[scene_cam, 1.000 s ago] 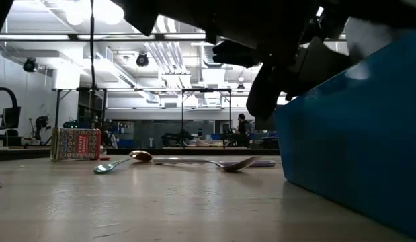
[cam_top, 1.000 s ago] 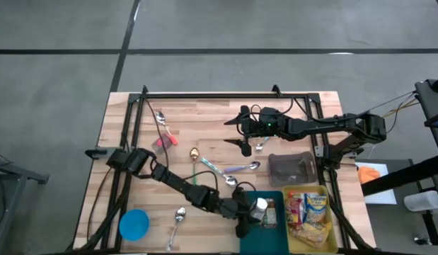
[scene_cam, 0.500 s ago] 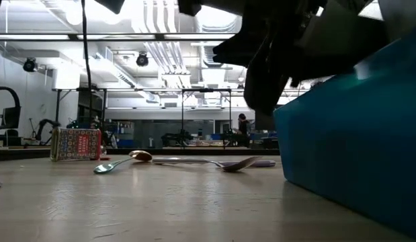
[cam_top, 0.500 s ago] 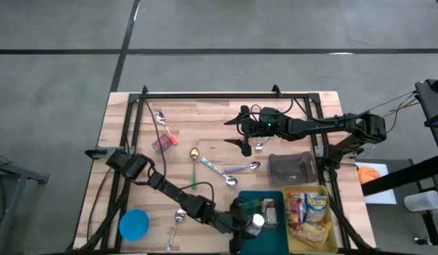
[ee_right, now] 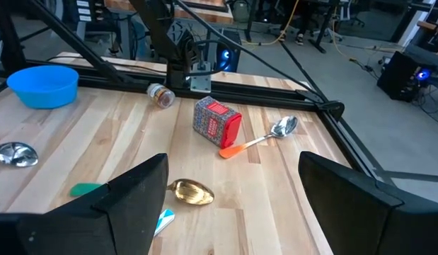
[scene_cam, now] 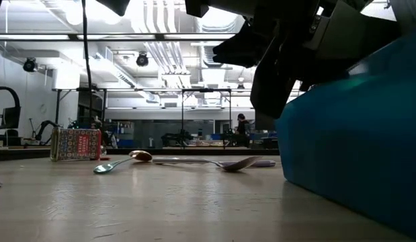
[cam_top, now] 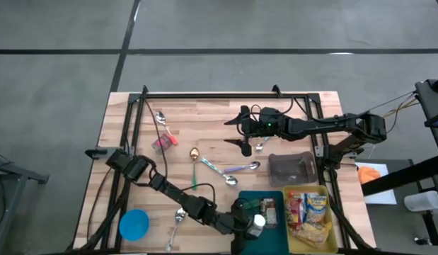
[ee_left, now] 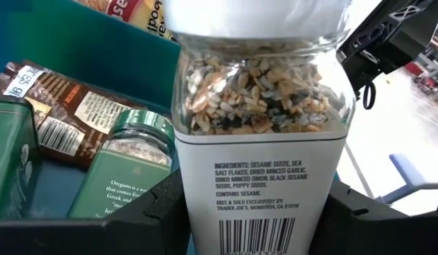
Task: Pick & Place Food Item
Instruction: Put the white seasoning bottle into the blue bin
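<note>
At the worktop's near edge, a seasoning jar (ee_left: 260, 134) is gripped in the left gripper (cam_top: 252, 225), its jaws closed on it, over the teal bin (cam_top: 274, 241). Farther back, near the far edge, the right gripper (cam_top: 244, 132) is held with jaws wide, empty.

I see the teal bin (cam_top: 257, 212) crowded with a green jar (ee_left: 116, 173) and brown packet (ee_left: 59, 117); spoons (cam_top: 226, 170) clutter mid-tabletop (cam_top: 204, 120), far edge open.
</note>
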You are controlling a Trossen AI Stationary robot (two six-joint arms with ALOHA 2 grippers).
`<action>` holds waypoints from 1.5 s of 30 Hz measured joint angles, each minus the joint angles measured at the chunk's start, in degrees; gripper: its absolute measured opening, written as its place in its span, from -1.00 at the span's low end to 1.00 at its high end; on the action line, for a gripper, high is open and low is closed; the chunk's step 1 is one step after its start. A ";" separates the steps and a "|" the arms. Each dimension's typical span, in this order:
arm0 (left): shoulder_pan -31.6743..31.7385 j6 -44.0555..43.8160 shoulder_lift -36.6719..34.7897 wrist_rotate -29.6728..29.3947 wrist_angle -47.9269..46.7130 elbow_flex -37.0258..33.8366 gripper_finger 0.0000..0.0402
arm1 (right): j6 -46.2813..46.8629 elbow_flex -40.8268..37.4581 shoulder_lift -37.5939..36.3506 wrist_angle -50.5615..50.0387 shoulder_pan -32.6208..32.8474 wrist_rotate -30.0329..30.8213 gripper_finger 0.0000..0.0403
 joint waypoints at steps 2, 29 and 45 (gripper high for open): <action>0.00 0.03 0.00 0.02 0.00 0.00 -0.01 | 0.00 0.00 0.00 0.02 0.02 0.00 0.57; -0.05 1.81 0.22 0.10 -2.17 1.51 0.34 | 0.00 0.00 0.00 0.00 0.00 0.00 0.57; 0.07 2.14 0.24 -0.24 -5.60 3.26 0.36 | 0.00 0.00 0.00 0.00 0.02 0.00 0.57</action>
